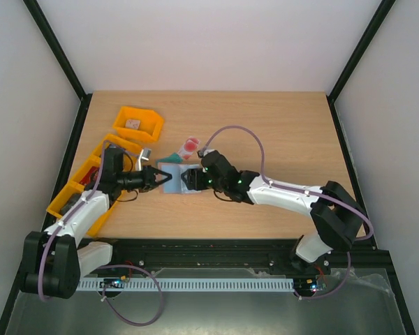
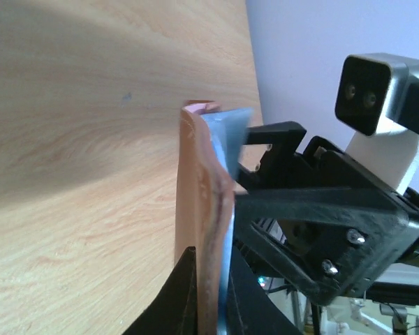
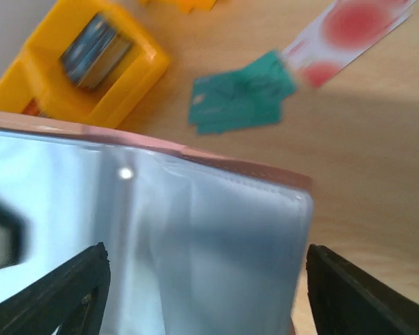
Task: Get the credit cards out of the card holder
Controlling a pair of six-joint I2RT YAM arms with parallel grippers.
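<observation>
The card holder [image 1: 176, 178] is held up open near the table's middle, grey-blue inside facing up. My left gripper [image 1: 158, 178] is shut on its left edge. In the left wrist view the holder [image 2: 202, 181] stands edge-on between my closed left gripper [image 2: 213, 310]. My right gripper [image 1: 188, 179] is open at the holder's right side. In the right wrist view the holder's inside [image 3: 195, 237] fills the gap in my wide-open right gripper [image 3: 206, 293]. The teal-green card [image 1: 172, 158] and the white-pink card with a red mark [image 1: 189, 146] lie on the table beyond it. Both show in the right wrist view: teal [image 3: 237, 101], white-pink [image 3: 349, 31].
Orange plastic bins stand at the left: one [image 1: 138, 124] at the back holding a small pale pinkish item, others [image 1: 80, 188] along the left edge under my left arm. One bin [image 3: 84, 63] shows in the right wrist view. Black frame posts line the table's sides.
</observation>
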